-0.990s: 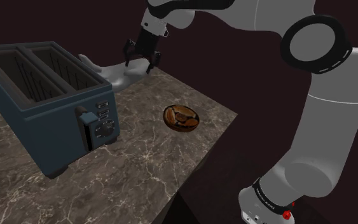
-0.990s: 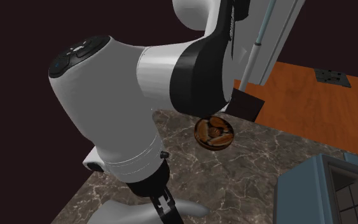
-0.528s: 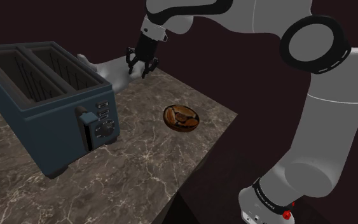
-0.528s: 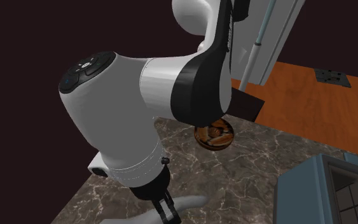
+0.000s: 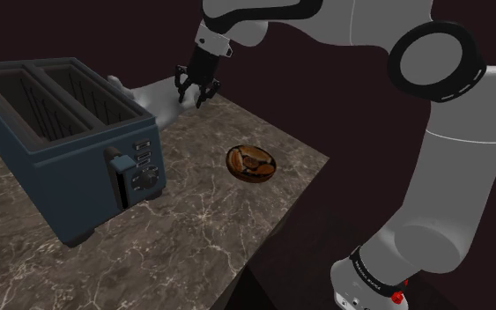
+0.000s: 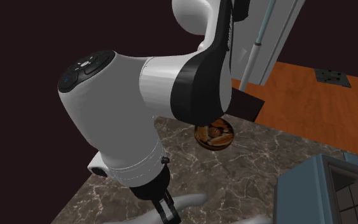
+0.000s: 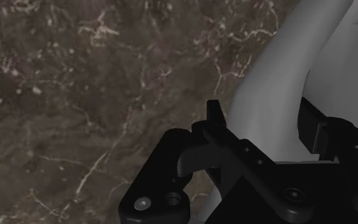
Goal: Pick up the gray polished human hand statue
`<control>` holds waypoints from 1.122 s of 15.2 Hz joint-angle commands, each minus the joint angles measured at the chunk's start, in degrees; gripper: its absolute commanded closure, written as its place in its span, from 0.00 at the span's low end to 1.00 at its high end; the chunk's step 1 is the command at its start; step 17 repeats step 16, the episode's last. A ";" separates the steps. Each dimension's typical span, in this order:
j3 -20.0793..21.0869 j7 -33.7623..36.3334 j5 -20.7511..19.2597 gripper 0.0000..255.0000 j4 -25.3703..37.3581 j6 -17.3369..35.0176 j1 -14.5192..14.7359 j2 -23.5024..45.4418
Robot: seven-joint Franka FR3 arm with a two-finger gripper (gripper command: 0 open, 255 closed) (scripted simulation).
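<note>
Currently tool (image 5: 195,93) clamped narrow on grey hand statue (image 5: 151,99); bowl (image 5: 229,162) nearby on marble counter (image 5: 193,211) holds brown pieces (image 5: 253,163).

**White Shells, Dark Joints, Black Hand**

The arm (image 5: 453,176) is drawn in smooth white shells, broken by dark rings (image 5: 438,62) at the joints. Near its foot a black band (image 5: 369,275) with small white lettering is seen, with a red knob (image 5: 399,296) just beside it. In the second exterior view a dark cap (image 6: 85,63) with faint button markings is set on the near link, and a small bolt (image 6: 165,161) lower down. The gripper (image 7: 263,121) is all black and angular, with round screw heads (image 7: 144,203) sunk into it.
</note>
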 commanded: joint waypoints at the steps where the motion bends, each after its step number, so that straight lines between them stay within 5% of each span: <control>1: 0.04 0.21 -0.02 1.00 0.97 -0.99 0.02 -0.21; 17: 0.07 2.59 -0.64 1.00 10.72 -10.64 0.18 -0.39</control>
